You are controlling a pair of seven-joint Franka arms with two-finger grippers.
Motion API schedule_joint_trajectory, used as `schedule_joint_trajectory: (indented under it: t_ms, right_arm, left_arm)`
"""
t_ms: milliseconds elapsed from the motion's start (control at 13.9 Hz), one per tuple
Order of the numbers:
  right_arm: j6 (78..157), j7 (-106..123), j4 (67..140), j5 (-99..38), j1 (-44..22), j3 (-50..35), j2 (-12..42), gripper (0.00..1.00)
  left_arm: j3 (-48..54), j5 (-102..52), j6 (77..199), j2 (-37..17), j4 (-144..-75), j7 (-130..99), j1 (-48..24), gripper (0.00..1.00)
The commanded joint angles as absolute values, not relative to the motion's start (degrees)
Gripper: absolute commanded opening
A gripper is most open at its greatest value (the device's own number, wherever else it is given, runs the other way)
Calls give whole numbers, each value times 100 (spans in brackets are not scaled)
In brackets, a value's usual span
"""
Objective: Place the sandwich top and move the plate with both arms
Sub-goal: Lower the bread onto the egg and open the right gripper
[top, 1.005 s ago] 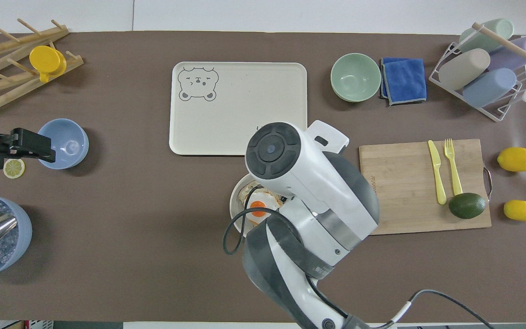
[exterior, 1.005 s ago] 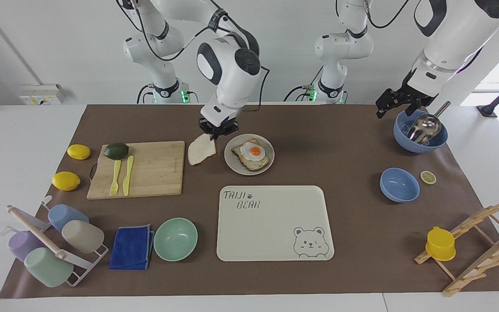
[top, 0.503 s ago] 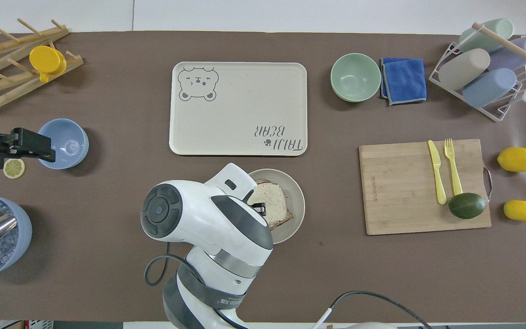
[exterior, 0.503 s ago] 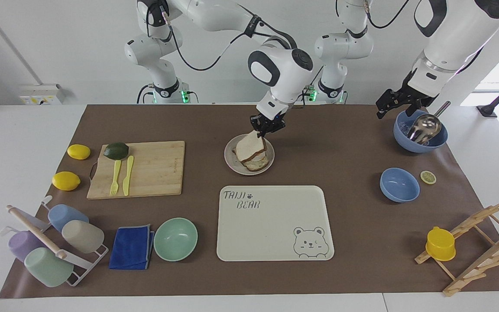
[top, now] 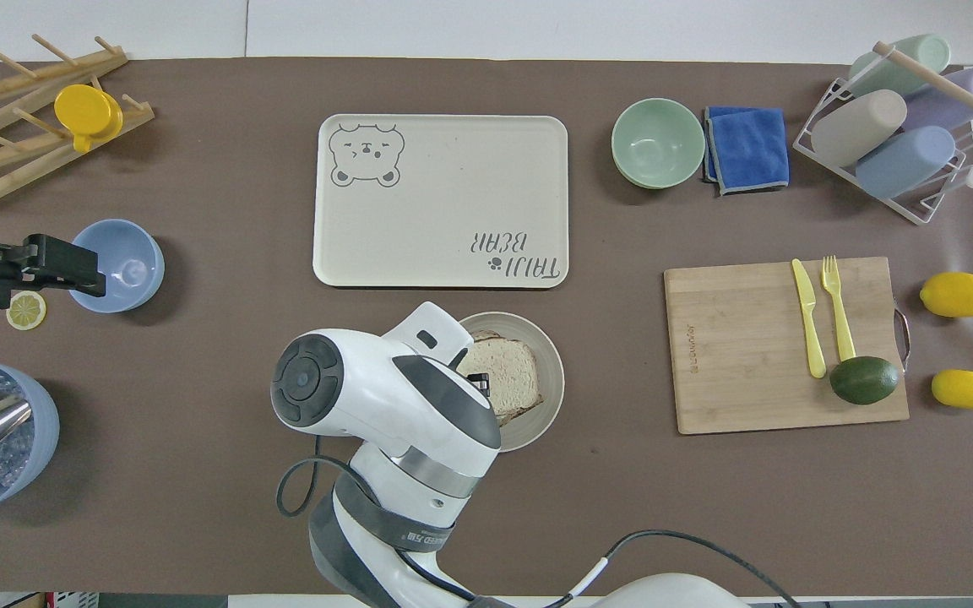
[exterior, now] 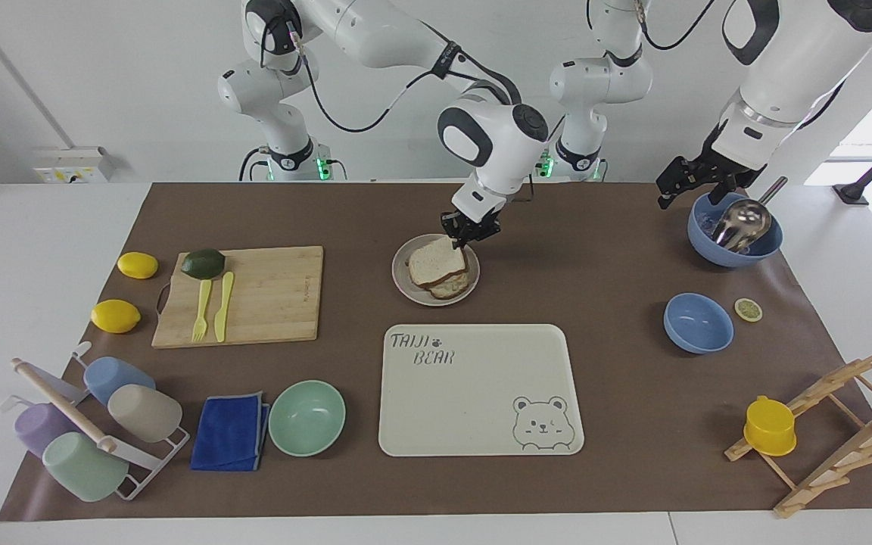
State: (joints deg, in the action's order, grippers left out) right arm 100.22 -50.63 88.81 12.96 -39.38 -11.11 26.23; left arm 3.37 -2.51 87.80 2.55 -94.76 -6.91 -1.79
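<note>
The sandwich top (top: 503, 371) lies on the plate (top: 547, 397), partly covered by the right arm (top: 394, 405); bear tray (top: 440, 152) farther out.

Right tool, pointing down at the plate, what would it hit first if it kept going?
Probably the sandwich top, whose edge the right tool is shut on, then the toast beneath and the plate.

you get a bright, even scene in both views, lit softly from above, with strong daylight blowing out the window at the left arm's end of the facing view. shadows are short and faint: a soft one under each bowl (exterior: 698, 323) and beside the plate (exterior: 412, 288). focus holds sharp edge to edge, with glare only on the metal scoop (exterior: 742, 222).
</note>
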Motion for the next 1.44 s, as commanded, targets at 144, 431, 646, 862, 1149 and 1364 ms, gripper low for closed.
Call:
schedule_joint_trajectory:
  t_ms: [144,431,646,862,1149,1364]
  right_arm:
    - [10703,-5098,9499,1151,-3832,-1143,2444,0]
    - [10863,-5133,9606,888,-3771,-1143,2408,23]
    - [10898,-5124,9528,835,-3753,-1134,2417,68]
    - [10820,-5063,9457,835,-3464,-1143,2242,91]
    - [10557,-4336,9457,826,-2665,-1143,1715,100]
    - [9995,-3684,9466,826,-1883,-1134,1276,100]
  left_arm:
    - [360,-185,9062,501,-9870,-729,-185,100]
    - [360,-185,9062,501,-9879,-729,-202,100]
    - [360,-185,9062,510,-9879,-721,-193,100]
    - [369,-185,9070,518,-9922,-738,-193,100]
    - [422,-211,9534,869,-10703,-931,-333,100]
    - [413,-220,10017,896,-11370,-1597,-1061,100]
